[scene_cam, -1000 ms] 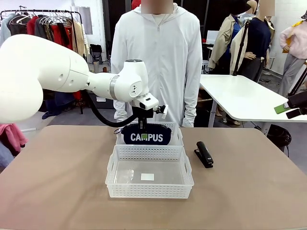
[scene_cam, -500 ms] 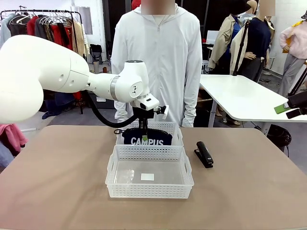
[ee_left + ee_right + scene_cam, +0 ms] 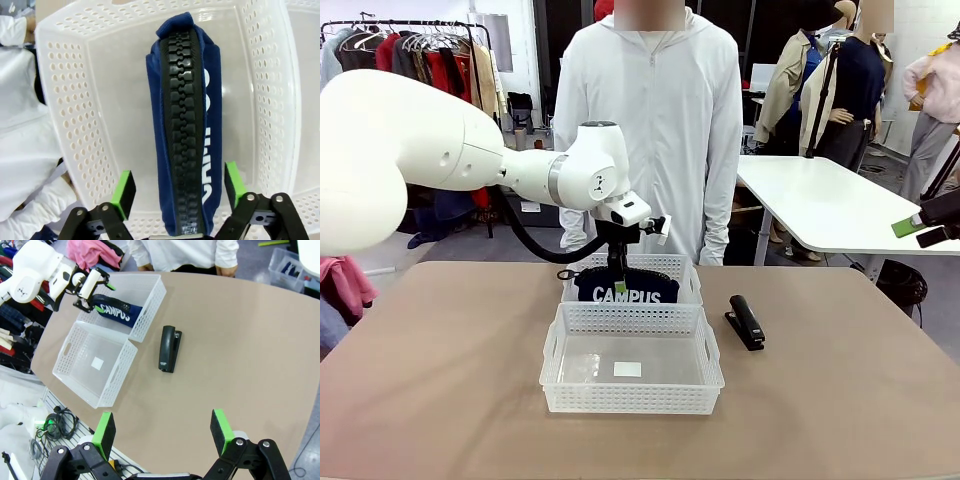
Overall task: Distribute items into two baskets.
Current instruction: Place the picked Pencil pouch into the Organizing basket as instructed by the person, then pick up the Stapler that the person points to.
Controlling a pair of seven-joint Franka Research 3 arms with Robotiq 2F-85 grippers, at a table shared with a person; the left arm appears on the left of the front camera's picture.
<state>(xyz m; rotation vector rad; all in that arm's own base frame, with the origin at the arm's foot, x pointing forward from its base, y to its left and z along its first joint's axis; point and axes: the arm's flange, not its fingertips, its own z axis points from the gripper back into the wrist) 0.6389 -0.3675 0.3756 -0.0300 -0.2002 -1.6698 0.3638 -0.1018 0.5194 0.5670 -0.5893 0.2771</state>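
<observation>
Navy pouch [image 3: 182, 125] upright inside far basket [image 3: 65, 125], left fingers [image 3: 123, 192] spread clear.

The pouch [image 3: 182, 125] is soft navy cloth with a matt, slightly fuzzy weave. Its zip [image 3: 182, 100] has chunky black teeth that look like moulded plastic with a dull sheen, and the lettering is flat white print. The far basket [image 3: 75, 125] by the tabletop's far edge and the near basket [image 3: 630, 400] in front of it are white, faintly translucent plastic, smooth, lightly glossy and pierced with holes. The stapler [image 3: 745, 320] is black, smooth and semi-matt. The tabletop [image 3: 440, 380] is smooth, matt and tan. The left end effector [image 3: 179, 187] has matt black links and green, rubbery-looking pads [image 3: 124, 192]. The left arm's shell [image 3: 420, 150] is glossy white.
</observation>
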